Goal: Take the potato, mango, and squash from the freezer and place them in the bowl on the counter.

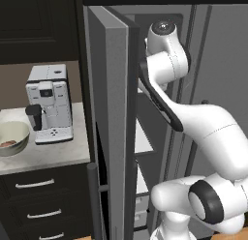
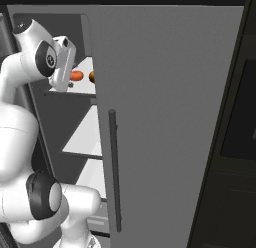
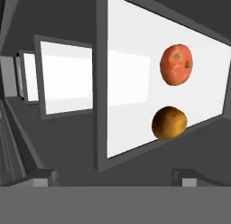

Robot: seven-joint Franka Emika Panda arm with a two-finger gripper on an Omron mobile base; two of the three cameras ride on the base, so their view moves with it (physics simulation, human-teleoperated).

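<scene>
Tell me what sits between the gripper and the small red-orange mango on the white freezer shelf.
Nothing: in the hand view, bare white shelf runs from the gripper toward the mango; the orange-brown ball lies beside it.

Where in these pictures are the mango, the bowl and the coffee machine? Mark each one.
mango (image 3: 176, 65): hand view, middle of its red-orange skin, on the white freezer shelf.
bowl (image 1: 14, 132): left base view, its pale inner wall.
coffee machine (image 1: 48, 101): left base view, centre of its white front.

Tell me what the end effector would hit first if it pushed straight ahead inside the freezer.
Probably the white shelf straight ahead. The mango and the orange-brown ball sit off to one side of that line, so the end effector likely passes them, though depth is unclear.
</scene>
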